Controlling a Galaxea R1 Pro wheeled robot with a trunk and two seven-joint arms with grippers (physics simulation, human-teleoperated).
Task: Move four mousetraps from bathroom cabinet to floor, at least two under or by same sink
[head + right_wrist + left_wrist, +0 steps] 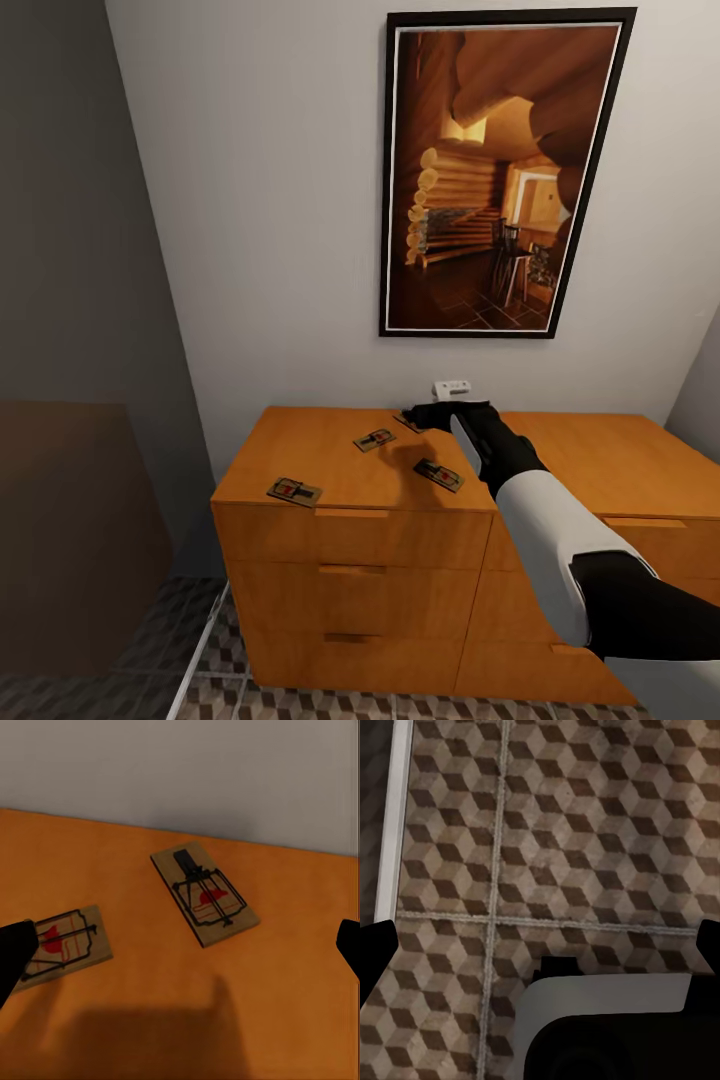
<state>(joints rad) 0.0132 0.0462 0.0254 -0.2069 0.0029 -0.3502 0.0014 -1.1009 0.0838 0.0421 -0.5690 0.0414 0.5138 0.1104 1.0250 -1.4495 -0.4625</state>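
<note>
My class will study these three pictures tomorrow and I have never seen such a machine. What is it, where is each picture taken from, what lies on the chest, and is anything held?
This is a simulated two-armed robot on wheels, steered by a person. The large picture comes from a camera on its head. It looks down at an orange chest against a wall, under a framed picture. The white and black right arm reaches over the top, ending in its pincer.

Three mousetraps lie clearly on the top: one at the front corner, one further back, one beside the arm. A fourth seems partly hidden by the pincer.

The other pictures come from cameras near each pincer. The right one sees two traps between open fingertips, holding nothing. The left one looks at the patterned floor, also open and empty.
</note>
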